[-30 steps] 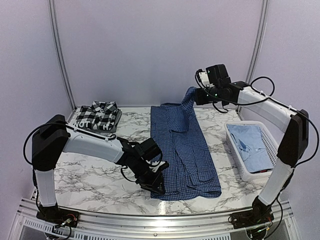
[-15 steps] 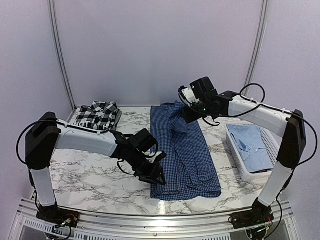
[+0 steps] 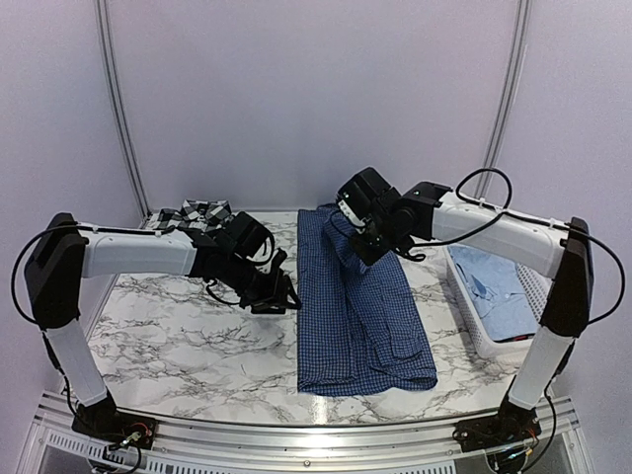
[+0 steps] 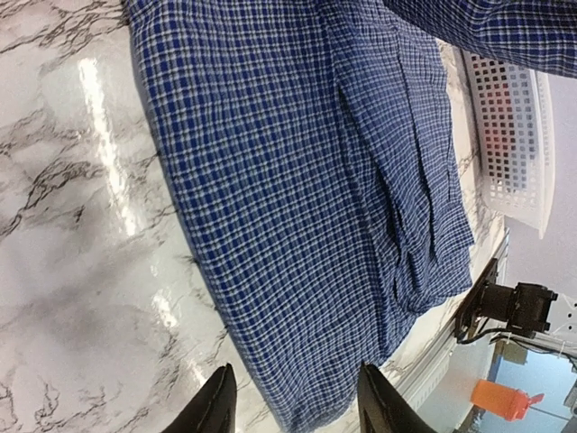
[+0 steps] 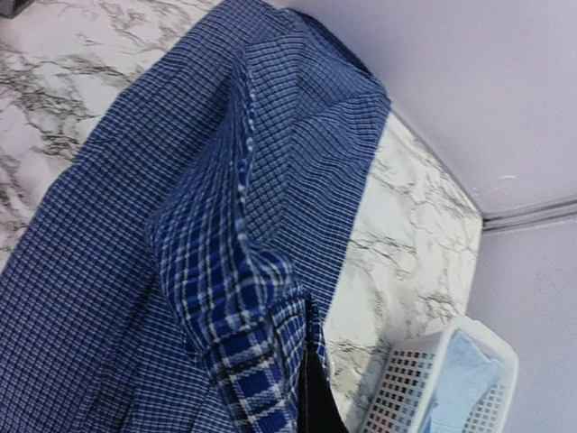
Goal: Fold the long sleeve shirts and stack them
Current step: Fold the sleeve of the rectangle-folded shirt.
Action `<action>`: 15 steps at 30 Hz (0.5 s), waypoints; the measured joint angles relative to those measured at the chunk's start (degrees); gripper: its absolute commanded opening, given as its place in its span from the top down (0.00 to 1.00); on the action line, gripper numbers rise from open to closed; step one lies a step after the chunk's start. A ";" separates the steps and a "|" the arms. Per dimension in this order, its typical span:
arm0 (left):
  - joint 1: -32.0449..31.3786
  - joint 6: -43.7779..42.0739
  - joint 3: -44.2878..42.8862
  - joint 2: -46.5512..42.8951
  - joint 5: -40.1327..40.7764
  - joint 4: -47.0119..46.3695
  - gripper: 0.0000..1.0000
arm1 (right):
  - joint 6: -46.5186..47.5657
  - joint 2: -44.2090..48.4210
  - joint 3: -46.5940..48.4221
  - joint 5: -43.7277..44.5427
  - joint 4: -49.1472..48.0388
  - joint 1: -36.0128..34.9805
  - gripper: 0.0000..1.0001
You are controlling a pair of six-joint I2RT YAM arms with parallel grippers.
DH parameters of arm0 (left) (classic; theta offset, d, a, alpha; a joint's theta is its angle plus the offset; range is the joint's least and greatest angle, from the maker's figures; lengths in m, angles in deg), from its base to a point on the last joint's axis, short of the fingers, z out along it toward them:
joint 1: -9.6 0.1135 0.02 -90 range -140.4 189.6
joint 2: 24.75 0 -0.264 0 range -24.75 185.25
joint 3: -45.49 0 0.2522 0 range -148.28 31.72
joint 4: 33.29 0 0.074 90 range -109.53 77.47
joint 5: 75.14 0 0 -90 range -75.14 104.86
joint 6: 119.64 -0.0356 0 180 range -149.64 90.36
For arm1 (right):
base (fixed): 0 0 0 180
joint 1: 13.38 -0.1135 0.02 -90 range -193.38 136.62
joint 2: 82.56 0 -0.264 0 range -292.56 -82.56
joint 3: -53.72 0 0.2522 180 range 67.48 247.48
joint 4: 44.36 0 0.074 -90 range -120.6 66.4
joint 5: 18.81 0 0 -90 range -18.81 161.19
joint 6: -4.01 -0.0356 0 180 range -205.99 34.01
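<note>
Showing three long sleeve shirts, two arms and one basket on a white, grey-veined marble table [image 3: 178,346]. Nearest, a dark blue finely checked button-up shirt [image 3: 365,326] lies lengthwise at the table's centre, its near end flat and close to the front edge. The left arm's fingers [image 3: 276,297] hover apart and hold nothing, just beside the left edge of this shirt. The left wrist view shows both fingertips, with the shirt's edge and bare marble below them. To the right, the one white slatted plastic basket [image 3: 466,306] stands near the table's right edge, and a plain pale blue shirt [image 3: 499,291] lies inside it. Farther back, the right arm's fingers [image 3: 362,245] are clamped on a bunched fold of the dark blue shirt's far part, holding it raised off the table and above the flat portion. At the far left corner, a black-and-white plaid shirt [image 3: 197,219] lies folded, its near side partly hidden by the left arm.
</note>
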 measured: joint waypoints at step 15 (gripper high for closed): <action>4.11 4.68 -6.97 6.49 -0.94 -5.79 0.55 | 3.63 -6.05 -2.73 8.85 5.09 -7.30 0.88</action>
